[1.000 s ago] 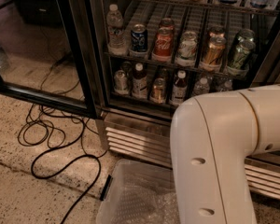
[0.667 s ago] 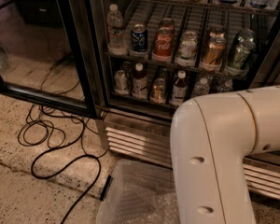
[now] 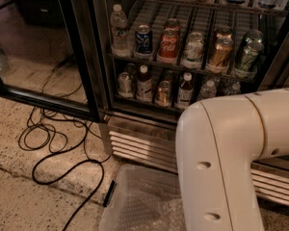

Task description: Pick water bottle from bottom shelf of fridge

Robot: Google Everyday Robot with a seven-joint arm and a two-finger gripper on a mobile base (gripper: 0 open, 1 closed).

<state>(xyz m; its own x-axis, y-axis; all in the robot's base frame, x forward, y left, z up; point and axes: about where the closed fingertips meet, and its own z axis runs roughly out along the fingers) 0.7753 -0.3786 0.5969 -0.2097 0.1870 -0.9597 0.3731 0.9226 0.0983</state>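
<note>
The fridge stands with its left glass door swung open. On the bottom shelf a small clear water bottle with a white cap stands right of centre, and a second similar one is beside it, both partly hidden behind my arm. Left of them are two dark-filled bottles and metal cans. My white arm fills the lower right. My gripper is out of view.
The wire rack above holds a taller clear bottle and several drink cans. Black cables loop over the speckled floor at left. A clear plastic bin with bubble wrap sits on the floor in front of the steel grille.
</note>
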